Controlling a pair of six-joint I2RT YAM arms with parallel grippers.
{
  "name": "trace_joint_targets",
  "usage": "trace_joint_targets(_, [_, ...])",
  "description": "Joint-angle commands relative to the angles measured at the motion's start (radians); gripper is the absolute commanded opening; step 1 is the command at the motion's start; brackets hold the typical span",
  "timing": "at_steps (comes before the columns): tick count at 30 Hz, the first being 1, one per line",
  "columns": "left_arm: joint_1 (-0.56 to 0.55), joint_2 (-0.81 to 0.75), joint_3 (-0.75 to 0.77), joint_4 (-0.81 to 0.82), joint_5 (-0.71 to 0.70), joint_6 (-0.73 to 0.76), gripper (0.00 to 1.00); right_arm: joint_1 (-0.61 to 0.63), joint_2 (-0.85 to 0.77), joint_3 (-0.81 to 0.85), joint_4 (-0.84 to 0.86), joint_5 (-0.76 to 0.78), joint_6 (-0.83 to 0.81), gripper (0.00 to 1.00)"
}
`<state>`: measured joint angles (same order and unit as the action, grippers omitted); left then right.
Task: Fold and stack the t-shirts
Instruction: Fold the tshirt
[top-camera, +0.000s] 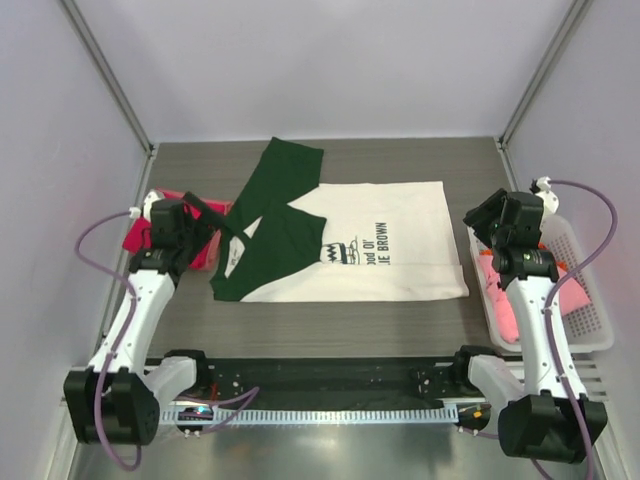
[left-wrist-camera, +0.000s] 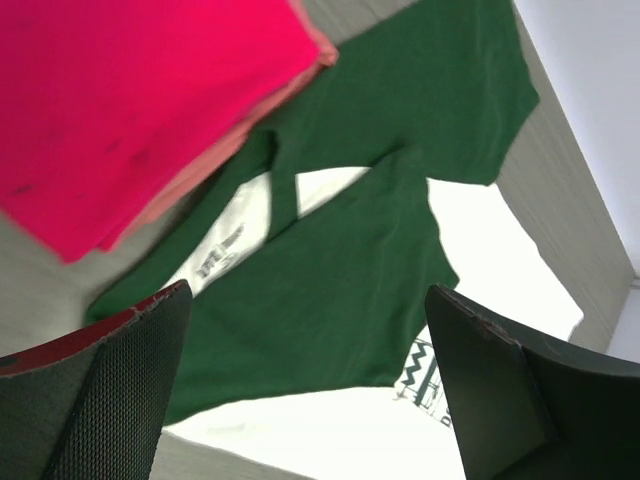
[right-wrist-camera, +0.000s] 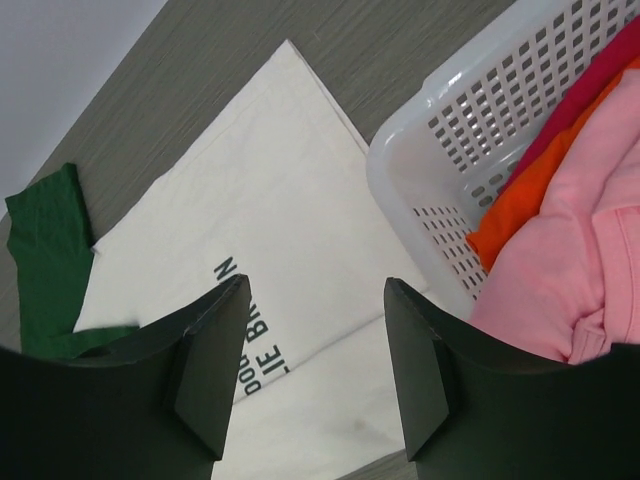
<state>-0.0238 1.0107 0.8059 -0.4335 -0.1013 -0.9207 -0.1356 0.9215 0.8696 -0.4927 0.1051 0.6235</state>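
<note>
The cream-white t-shirt with dark green sleeves and black zigzag print lies spread on the table's middle, one sleeve folded over its body. It also shows in the left wrist view and the right wrist view. A folded magenta-red shirt lies at the left edge, over a pinkish layer. A pink shirt lies in the basket. My left gripper is open and empty above the shirt's left end. My right gripper is open and empty above the shirt's right edge.
The white plastic lattice basket stands at the right edge and also holds orange and red cloth. White walls enclose the table on three sides. A black rail with the arm bases runs along the near edge.
</note>
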Motion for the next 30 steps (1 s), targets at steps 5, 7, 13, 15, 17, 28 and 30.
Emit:
trace_joint_targets(5, [0.002, 0.335, 0.238, 0.26, 0.153, 0.132, 0.99, 0.136, 0.329, 0.202, 0.056, 0.111, -0.103, 0.61])
trace_joint_targets(7, [0.002, 0.428, 0.309, 0.263, 0.166, 0.143, 0.99, 0.163, 0.402, 0.273, 0.063, 0.102, -0.105, 0.61])
trace_joint_targets(13, [-0.016, 0.781, 0.632, 0.279, 0.187, 0.102, 1.0, 0.165, 0.62, 0.399, 0.195, 0.107, -0.117, 0.64])
trace_joint_targets(15, [-0.028, 0.88, 0.747, 0.279, 0.125, 0.054, 1.0, 0.165, 0.727, 0.478, 0.21, 0.133, -0.111, 0.71])
trace_joint_targets(17, [-0.047, 0.937, 0.811, 0.306, 0.071, 0.031, 1.0, 0.165, 0.805, 0.567, 0.21, 0.151, -0.108, 0.7])
trace_joint_targets(28, [-0.114, 1.374, 1.337, 0.158, 0.038, 0.123, 1.0, 0.165, 1.154, 0.806, 0.181, 0.229, -0.11, 0.65])
trace_joint_targets(30, [-0.113, 1.431, 1.382, 0.147, 0.032, 0.132, 0.99, 0.163, 1.194, 0.822, 0.169, 0.255, -0.134, 0.67])
